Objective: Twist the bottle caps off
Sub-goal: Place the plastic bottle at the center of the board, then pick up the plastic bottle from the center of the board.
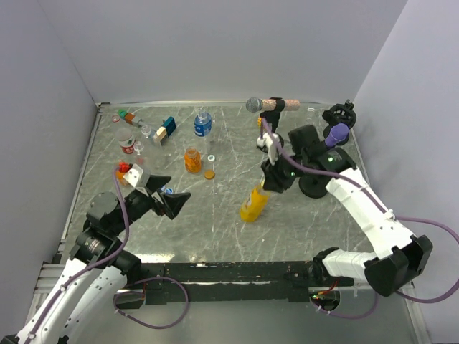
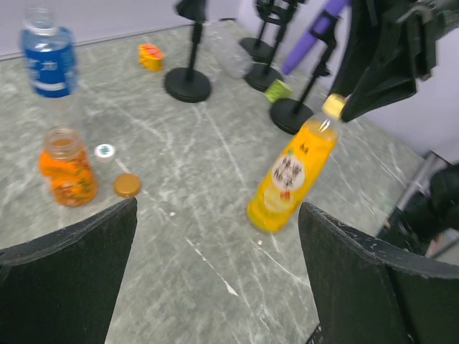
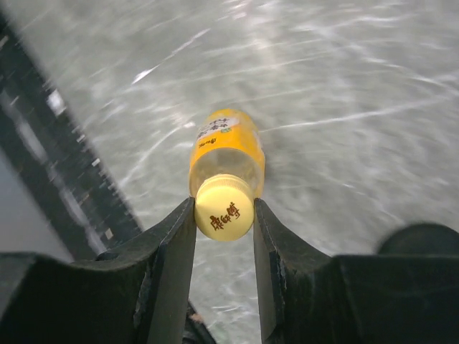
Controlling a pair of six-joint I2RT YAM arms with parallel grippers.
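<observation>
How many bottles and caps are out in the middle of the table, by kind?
Bottles: 3 (blue-label bottle, orange bottle, yellow bottle)
Loose caps: 2 (white cap, orange cap)
Caps on a bottle: 1 (yellow cap)
Total: 6

A grey microphone (image 1: 255, 104) and a purple microphone (image 1: 337, 133) on stands.

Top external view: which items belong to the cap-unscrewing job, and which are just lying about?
Job: yellow bottle, its yellow cap in the right gripper, orange bottle, blue-labelled bottle, loose orange cap, loose white cap.
Lying about: grey microphone, purple microphone, toy blocks.
</observation>
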